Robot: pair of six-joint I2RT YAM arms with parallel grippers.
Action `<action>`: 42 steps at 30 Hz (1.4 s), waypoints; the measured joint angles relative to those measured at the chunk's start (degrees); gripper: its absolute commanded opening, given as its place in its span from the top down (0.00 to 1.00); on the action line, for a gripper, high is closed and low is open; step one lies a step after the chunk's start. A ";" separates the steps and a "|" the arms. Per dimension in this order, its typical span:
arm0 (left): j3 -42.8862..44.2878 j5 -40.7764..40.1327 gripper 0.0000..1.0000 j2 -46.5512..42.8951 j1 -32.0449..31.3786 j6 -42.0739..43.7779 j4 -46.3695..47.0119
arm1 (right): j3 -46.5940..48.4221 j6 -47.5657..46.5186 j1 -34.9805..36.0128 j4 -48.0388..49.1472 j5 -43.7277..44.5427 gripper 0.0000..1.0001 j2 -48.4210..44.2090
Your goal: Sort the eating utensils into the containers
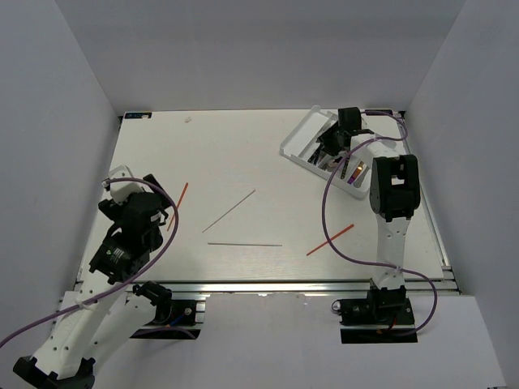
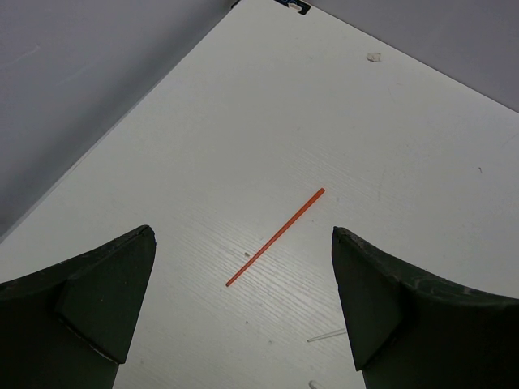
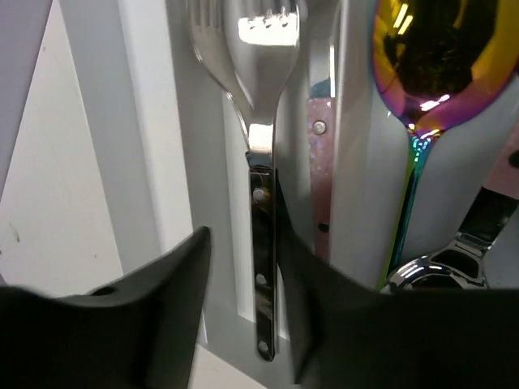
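The white tray (image 1: 296, 144) stands at the back right, its long containers holding several utensils. My right gripper (image 1: 332, 151) hangs over it. In the right wrist view a silver fork with a black riveted handle (image 3: 261, 235) lies in a compartment between the jaws of my right gripper (image 3: 243, 243). The jaws are open, the left finger clear of the handle and the right finger against it. Beside it lie a pink handle (image 3: 321, 162) and an iridescent spoon (image 3: 430, 57). My left gripper (image 1: 136, 182) (image 2: 242, 235) stands wide open above the table, facing a red chopstick (image 2: 276, 237) (image 1: 178, 204).
Two pale chopsticks (image 1: 229, 211) (image 1: 244, 244) lie mid-table, and another red chopstick (image 1: 330, 240) lies near the right arm. A pale chopstick tip (image 2: 327, 335) shows by my left gripper's right finger. White walls enclose the table on the left, back and right.
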 measured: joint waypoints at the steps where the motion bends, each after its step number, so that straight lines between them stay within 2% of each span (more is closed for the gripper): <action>1: 0.00 0.00 0.02 0.11 0.00 0.00 0.02 | 0.26 -0.26 0.00 -0.13 -0.24 0.37 0.07; 4: 0.00 0.00 0.02 0.39 0.00 0.02 0.00 | 1.25 -1.25 -0.02 -0.20 -1.05 0.20 0.07; 10: 0.00 0.20 0.02 2.08 0.00 0.02 0.04 | 1.68 -5.03 0.00 -0.37 -1.70 0.19 -1.90; 14: 0.07 1.33 0.02 5.73 0.13 -0.52 0.44 | -0.15 -10.56 0.13 -0.28 -4.55 0.18 -9.40; 18: 3.08 3.82 0.02 17.31 2.62 -2.21 -0.24 | -7.45 -17.18 0.26 0.83 -10.56 0.18 -22.91; 23: 9.57 20.92 0.02 39.15 14.88 0.26 3.48 | -24.37 -23.37 1.16 5.11 -18.51 0.18 -41.03; 26: 11.65 29.46 0.09 51.28 19.47 2.27 4.90 | -33.81 -24.98 2.14 6.84 -22.14 0.18 -46.45; 30: 16.48 37.05 0.12 63.04 20.48 5.51 5.33 | -41.66 -25.77 3.58 7.80 -26.12 0.18 -46.80; 33: 20.48 40.28 0.16 66.88 20.46 7.41 5.95 | -42.97 -26.18 4.11 8.09 -28.65 0.18 -45.79; 34: 21.55 40.79 0.18 67.49 20.39 7.96 6.36 | -42.97 -26.36 4.20 8.68 -29.38 0.18 -45.53; 35: 22.43 41.07 0.26 67.91 20.39 8.39 6.64 | -42.97 -26.60 4.26 9.09 -29.99 0.18 -45.42; 40: 25.73 40.24 0.33 71.56 20.41 10.45 6.45 | -43.01 -27.89 4.26 10.71 -31.95 0.18 -45.44; 42: 26.10 39.91 0.40 73.85 20.41 11.02 6.25 | -43.25 -28.15 4.26 11.39 -32.48 0.18 -45.46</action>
